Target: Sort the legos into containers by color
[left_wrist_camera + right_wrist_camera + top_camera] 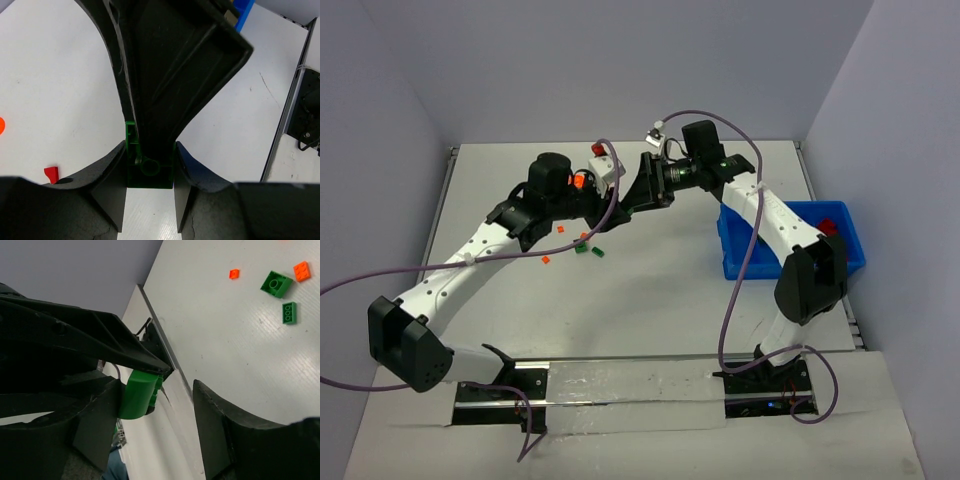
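Left gripper [150, 155] clamped on a green brick [150, 176], one pad pressed to each side, brick held up off the table [650, 310]. Right gripper [162, 400] nose to nose with it, jaws apart around the same brick. In the right wrist view, one finger [95, 420] against the brick at 9 o'clock, the other at 3 o'clock with a clear gap to the brick. In the left wrist view, a right finger reaching in from 12 o'clock and covering the brick's upper part.

From above, both grippers meeting over the far middle of the table, at 12 o'clock from the arm bases.

Loose legos [585, 247] on the table near the meeting point, at 7 o'clock from it: green and orange, small and scattered. In the right wrist view, two green and two orange ones lying apart at 1 o'clock. In the left wrist view, a red one at 9 o'clock from the held brick.

Blue bin [740, 265] at 3 o'clock, well apart from the grippers, at the table's right edge, with the right arm crossing above it. A little red showing inside; which compartment, impossible to tell.
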Tool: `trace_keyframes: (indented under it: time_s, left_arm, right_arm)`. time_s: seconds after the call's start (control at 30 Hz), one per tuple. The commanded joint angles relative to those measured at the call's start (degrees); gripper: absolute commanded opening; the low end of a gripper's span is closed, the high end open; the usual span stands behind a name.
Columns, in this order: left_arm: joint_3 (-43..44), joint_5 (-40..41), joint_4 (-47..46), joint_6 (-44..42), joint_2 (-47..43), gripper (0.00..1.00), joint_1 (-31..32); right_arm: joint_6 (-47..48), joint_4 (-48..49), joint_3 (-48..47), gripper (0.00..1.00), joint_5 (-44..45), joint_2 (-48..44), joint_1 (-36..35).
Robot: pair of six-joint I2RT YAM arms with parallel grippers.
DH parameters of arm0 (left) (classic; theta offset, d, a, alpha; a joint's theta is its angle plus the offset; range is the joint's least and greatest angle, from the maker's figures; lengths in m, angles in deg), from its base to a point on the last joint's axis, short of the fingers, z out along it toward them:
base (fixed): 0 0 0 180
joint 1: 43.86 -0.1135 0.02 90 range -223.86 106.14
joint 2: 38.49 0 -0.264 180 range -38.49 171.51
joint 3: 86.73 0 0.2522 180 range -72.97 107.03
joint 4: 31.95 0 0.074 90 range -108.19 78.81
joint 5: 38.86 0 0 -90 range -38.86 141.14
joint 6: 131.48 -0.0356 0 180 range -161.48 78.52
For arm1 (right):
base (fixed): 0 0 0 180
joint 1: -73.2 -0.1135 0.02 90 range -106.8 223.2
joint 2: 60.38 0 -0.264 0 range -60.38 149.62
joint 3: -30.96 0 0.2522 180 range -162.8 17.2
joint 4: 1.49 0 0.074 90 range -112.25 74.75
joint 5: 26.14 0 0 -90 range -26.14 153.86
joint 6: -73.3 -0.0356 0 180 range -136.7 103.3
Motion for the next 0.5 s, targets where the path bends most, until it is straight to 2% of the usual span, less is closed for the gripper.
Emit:
trace_keyframes:
  time_s: [0.0, 0.13, 0.33, 0.43, 0.47]
  left_arm:
    - [3.41, 1.84, -0.1, -0.92, 0.55, 0.0, 0.96]
    - [3.4, 4.65, -0.44, -2.03, 0.82, 0.0, 1.46]
    - [3.4, 9.37, -1.32, -3.03, 1.41, 0.0, 1.68]
    - [3.44, 10.87, -1.63, -3.08, 1.51, 0.0, 1.63]
    - [3.48, 11.47, -1.76, -2.99, 1.63, 0.0, 1.59]
  right_arm:
    - [0.42, 0.48, 0.04, 0.6, -2.05, 0.95, -1.55]
    - [-0.04, 0.87, 0.68, 0.47, -4.22, 1.35, -2.65]
    - [0.22, 0.58, 1.36, 0.34, -6.84, 1.34, -3.43]
    - [0.18, 0.54, 1.67, 0.22, -7.84, 1.29, -3.43]
    - [0.31, 0.41, 1.67, 0.15, -8.09, 1.24, -3.43]
